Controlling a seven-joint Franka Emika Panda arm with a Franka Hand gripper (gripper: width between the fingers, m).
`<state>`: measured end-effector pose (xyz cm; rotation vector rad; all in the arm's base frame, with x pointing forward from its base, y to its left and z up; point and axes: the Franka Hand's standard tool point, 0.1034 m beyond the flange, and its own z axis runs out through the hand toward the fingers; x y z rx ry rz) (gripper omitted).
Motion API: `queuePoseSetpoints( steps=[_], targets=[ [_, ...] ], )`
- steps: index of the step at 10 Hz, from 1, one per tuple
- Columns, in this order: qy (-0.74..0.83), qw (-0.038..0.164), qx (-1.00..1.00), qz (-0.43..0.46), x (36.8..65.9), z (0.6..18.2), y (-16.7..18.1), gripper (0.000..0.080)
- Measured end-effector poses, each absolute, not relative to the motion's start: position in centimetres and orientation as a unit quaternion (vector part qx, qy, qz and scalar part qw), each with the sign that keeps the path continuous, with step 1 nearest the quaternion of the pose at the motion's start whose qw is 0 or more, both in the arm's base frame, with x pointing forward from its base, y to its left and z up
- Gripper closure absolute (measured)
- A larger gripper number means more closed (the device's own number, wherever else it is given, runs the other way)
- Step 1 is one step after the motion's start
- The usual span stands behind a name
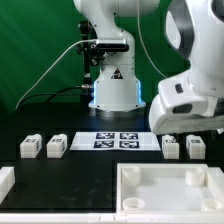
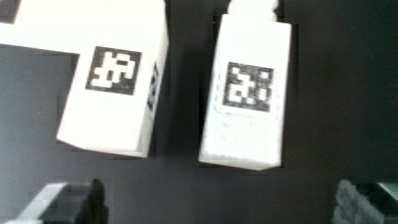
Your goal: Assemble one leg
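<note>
Four small white legs with black-and-white tags lie on the black table. Two are at the exterior view's left [image 1: 30,147] [image 1: 57,146] and two at its right [image 1: 170,146] [image 1: 195,147]. My gripper [image 1: 182,127] hangs above the right pair. In the wrist view two legs lie side by side, about equally wide, both apart from my gripper [image 2: 217,206]. It is open and empty. Only the tips of its dark fingers [image 2: 71,203] show at the picture's edge.
The marker board [image 1: 117,140] lies between the two pairs of legs. A large white tray-like part with a raised rim [image 1: 128,190] sits at the front right. Another white part [image 1: 5,181] shows at the front left edge. The arm's base [image 1: 112,85] stands behind the board.
</note>
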<state>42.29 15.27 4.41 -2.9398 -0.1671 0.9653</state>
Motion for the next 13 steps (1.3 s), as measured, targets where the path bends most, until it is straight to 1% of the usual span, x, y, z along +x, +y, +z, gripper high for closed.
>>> queuePoseSetpoints(
  steps=[1, 2, 4, 5, 6, 7, 9, 13],
  targets=[
    [-0.057, 0.018, -0.930, 0.362, 41.8, 4.6, 15.2, 0.0150],
    [-0.057, 0.019, -0.916, 0.397, 42.1, 4.1, 15.3, 0.0150],
    [-0.057, 0.019, -0.919, 0.390, 42.2, 4.1, 15.5, 0.0150],
    [0.005, 0.003, -0.891, 0.453, 40.7, 4.8, 17.1, 0.0150],
    [-0.006, 0.011, -0.887, 0.461, 41.2, 3.6, 17.6, 0.0150],
    [-0.002, 0.010, -0.890, 0.457, 40.8, 3.1, 17.5, 0.0150],
    [-0.004, 0.003, -0.889, 0.459, 39.9, 2.3, 18.5, 0.0150],
    [-0.014, 0.011, -0.888, 0.460, 39.6, 2.5, 17.5, 0.0150]
  ],
)
